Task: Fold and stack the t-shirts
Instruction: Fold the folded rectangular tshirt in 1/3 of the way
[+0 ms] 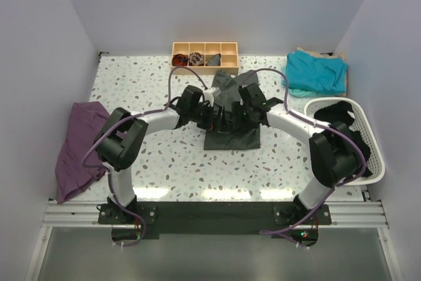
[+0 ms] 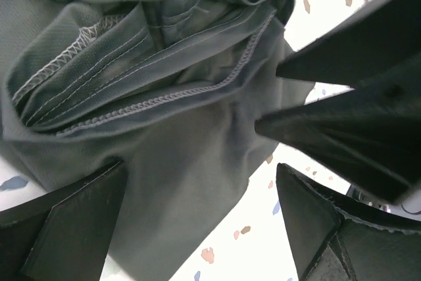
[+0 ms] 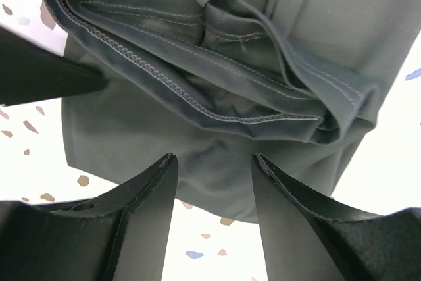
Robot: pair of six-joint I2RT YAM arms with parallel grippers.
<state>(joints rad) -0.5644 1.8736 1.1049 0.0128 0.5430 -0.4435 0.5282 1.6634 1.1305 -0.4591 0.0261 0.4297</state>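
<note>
1. The left jaws are spread wide and grip nothing; the grey shirt point(image 1: 230, 137) lies bunched on the bench point(image 1: 131, 77) just ahead of them.
2. The right jaws are held partly open, also empty, opposite the left pair across the bundle.
3. The teal shirt point(image 1: 316, 72) is seen well beyond the right jaws, probably marking the stacking spot.
</note>
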